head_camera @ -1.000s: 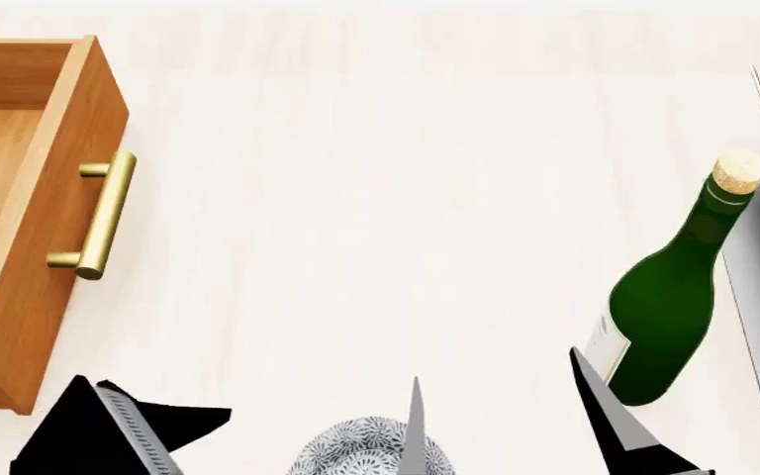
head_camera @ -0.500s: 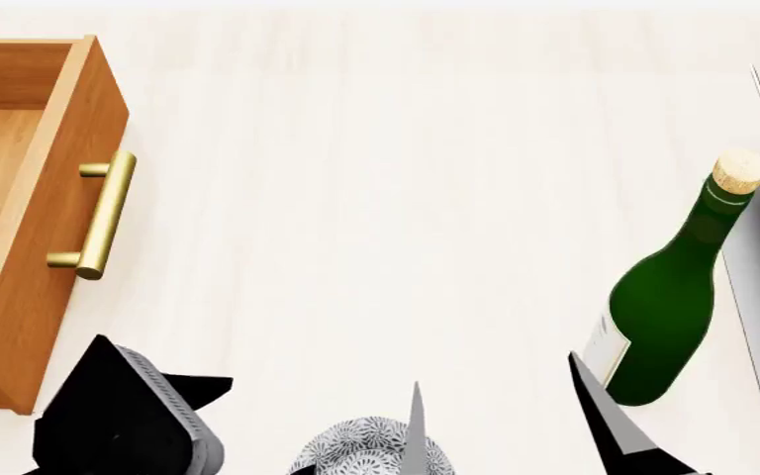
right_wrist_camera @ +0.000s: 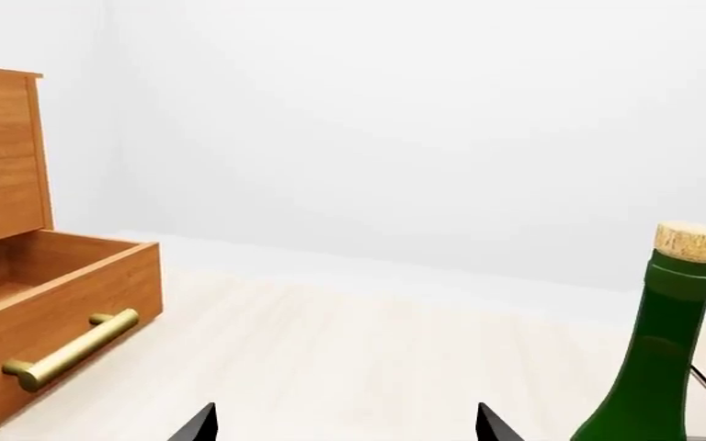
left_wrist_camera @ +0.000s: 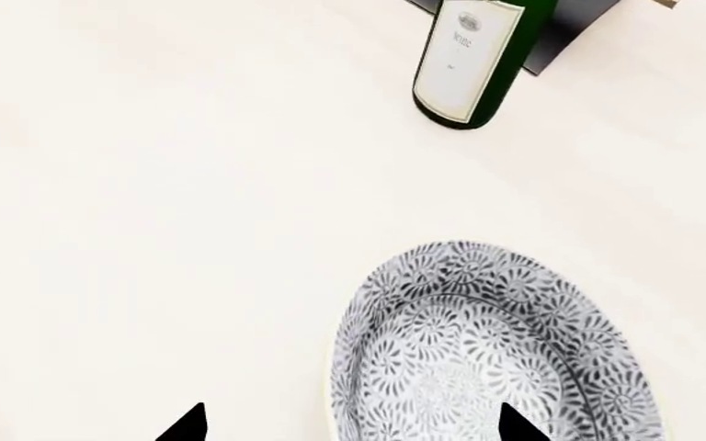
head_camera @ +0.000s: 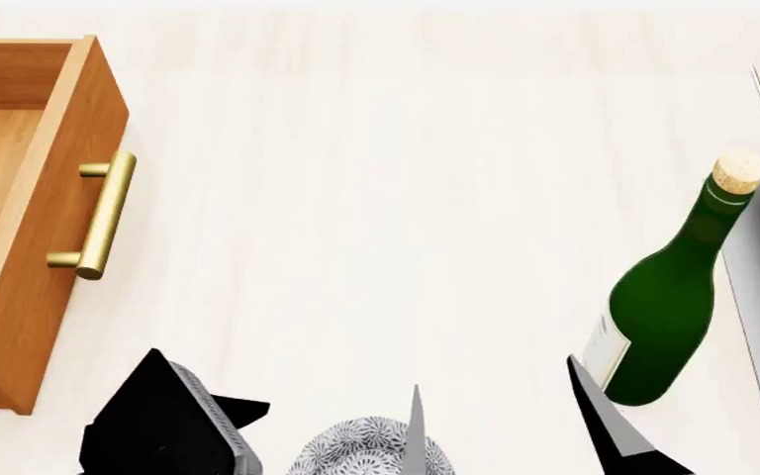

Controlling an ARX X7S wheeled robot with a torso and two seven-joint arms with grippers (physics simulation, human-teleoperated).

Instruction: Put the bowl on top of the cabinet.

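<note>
Here the left gripper [left_wrist_camera: 350, 424] hovered, fingers apart, over the bowl [left_wrist_camera: 495, 354]
Right gripper [right_wrist_camera: 347, 423] likewise spread; wine bottle [head_camera: 668, 292] near the table's [head_camera: 380, 198] right edge

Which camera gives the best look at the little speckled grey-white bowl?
The left wrist view: the small round speckled grey-white bowl fills much of it, showing rim and patterned surface, though cut off at the frame edge. The head view catches only a sliver of it at the bottom edge. The right wrist view shows none of it.

i see a grey-white bowl [left_wrist_camera: 488, 354] with dark floral speckles, an orange-brown cabinet [head_camera: 24, 213] with brass handles, and a dark green bottle [head_camera: 664, 297].
</note>
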